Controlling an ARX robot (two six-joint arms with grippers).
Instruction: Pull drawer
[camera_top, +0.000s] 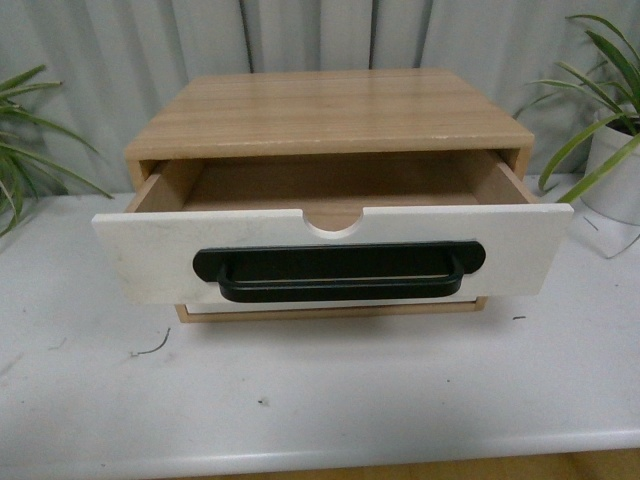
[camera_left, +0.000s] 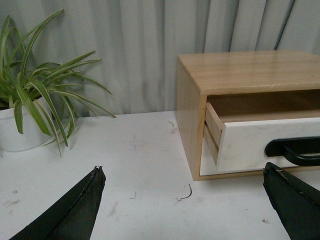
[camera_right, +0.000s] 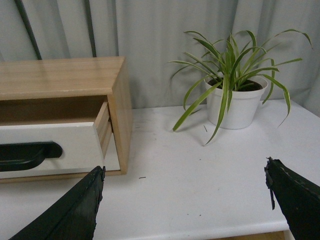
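On my wrist feeds, the left gripper (camera_left: 182, 200) and right gripper (camera_right: 185, 200) both hang with jaws spread wide, holding nothing, low over the white table (camera_top: 330, 390). Ahead of them I see the drawer (camera_top: 130, 255) standing partly pulled out of the wooden cabinet (camera_top: 330, 110), its black bar handle (camera_top: 338, 272) facing me. Beyond, a potted spider plant (camera_right: 235, 95) sits right of the cabinet, another plant (camera_left: 30, 105) left, before a grey curtain (camera_top: 300, 35).
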